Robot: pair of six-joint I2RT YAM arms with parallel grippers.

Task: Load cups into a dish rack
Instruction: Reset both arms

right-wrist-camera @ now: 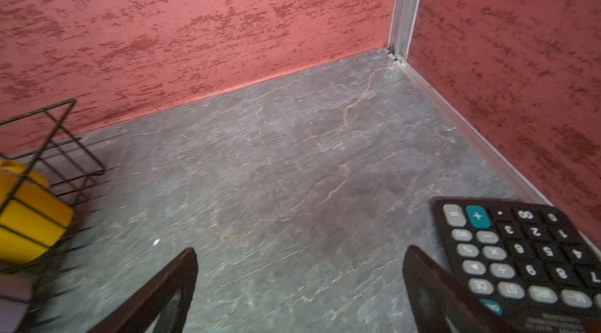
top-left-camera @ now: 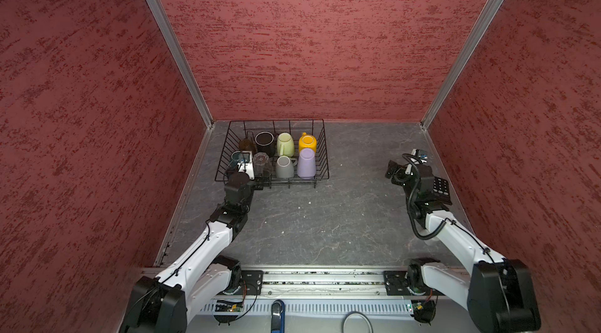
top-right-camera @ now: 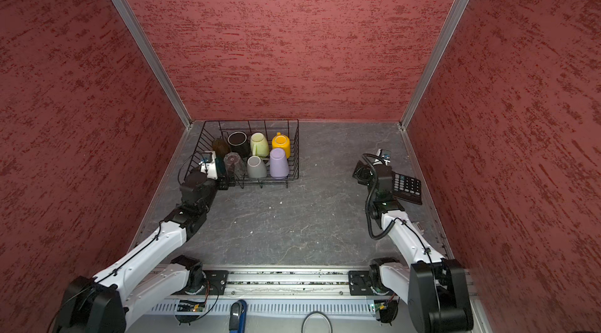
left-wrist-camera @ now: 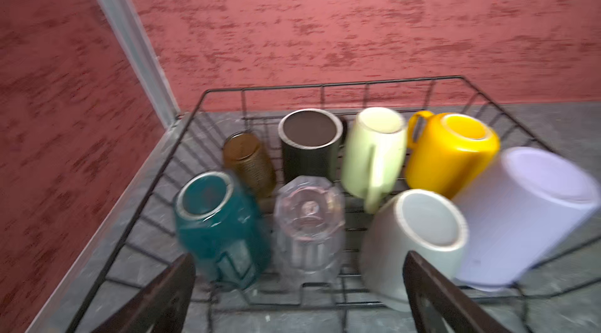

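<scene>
The black wire dish rack (top-left-camera: 276, 120) (top-right-camera: 250, 120) (left-wrist-camera: 325, 85) stands at the back left of the grey table. Several cups sit in it with their bottoms up. At the back are an amber tumbler (left-wrist-camera: 247, 162), a black mug (left-wrist-camera: 309, 146), a pale green mug (left-wrist-camera: 374, 149) and a yellow mug (left-wrist-camera: 452, 149). In front are a teal mug (left-wrist-camera: 214, 217), a clear ribbed glass (left-wrist-camera: 309, 217), a grey mug (left-wrist-camera: 419, 233) and a lilac tumbler (left-wrist-camera: 527, 211). My left gripper (left-wrist-camera: 300, 256) (top-left-camera: 260, 183) hangs open and empty at the rack's near left corner. My right gripper (right-wrist-camera: 301, 250) (top-left-camera: 395, 170) is open over bare table on the right.
A black calculator (top-left-camera: 440, 189) (top-right-camera: 406, 186) (right-wrist-camera: 520, 256) lies by the right wall, just beside my right gripper. Red textured walls close the table in on three sides. The rack's right corner (right-wrist-camera: 48, 110) shows in the right wrist view, with the yellow mug (right-wrist-camera: 29, 214) behind its wires.
</scene>
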